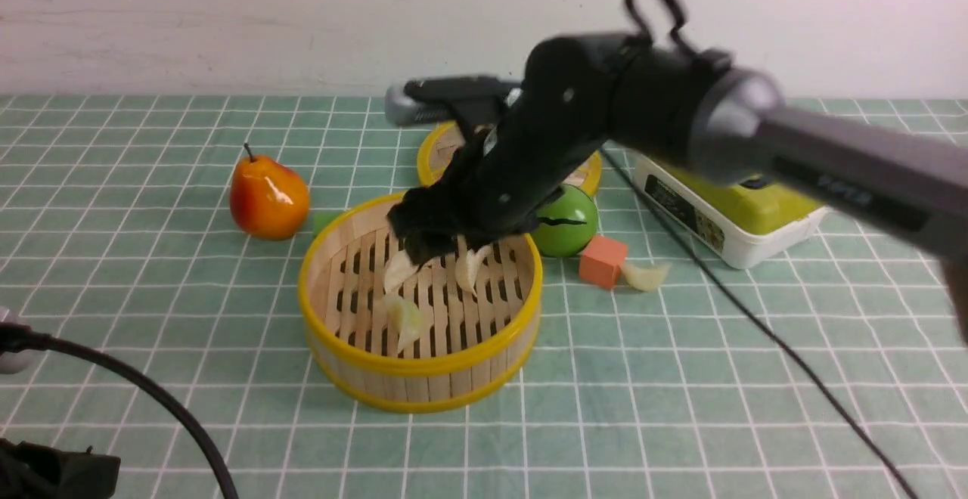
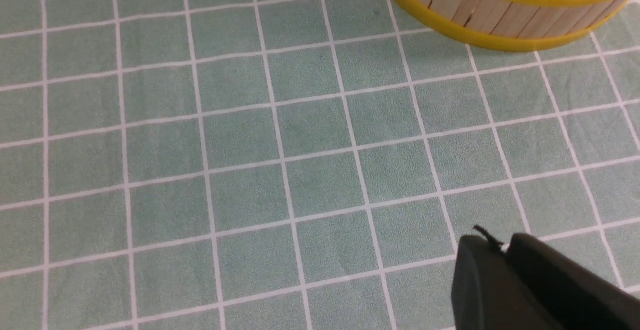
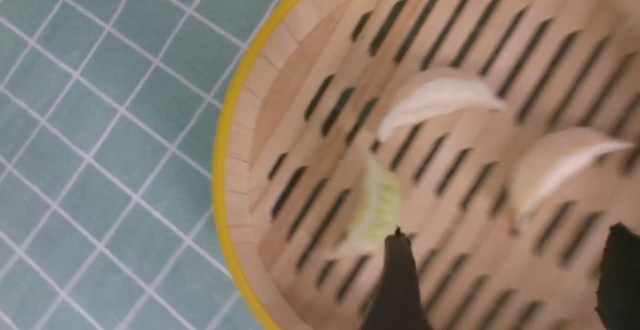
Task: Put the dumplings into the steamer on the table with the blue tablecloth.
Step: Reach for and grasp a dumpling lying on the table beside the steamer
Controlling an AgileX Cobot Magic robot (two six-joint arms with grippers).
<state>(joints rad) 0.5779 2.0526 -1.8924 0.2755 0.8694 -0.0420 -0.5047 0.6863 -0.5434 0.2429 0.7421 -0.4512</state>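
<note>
Left fingers [image 2: 501, 244] seemed pressed together, empty. Right fingers [image 1: 442, 246] hung wide apart, empty, over steamer [image 1: 420, 367]; three dumplings [image 1: 404, 317] lay inside, fourth dumpling [image 1: 644, 276] at its three o'clock.

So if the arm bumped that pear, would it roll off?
Probably not at once: the pear stands upright on its broad bottom, stem up, so a light nudge may only rock it. Tipped over, its rounded, tapering body would likely roll in a curve. Its glossy skin looks slippery to pinch.
</note>
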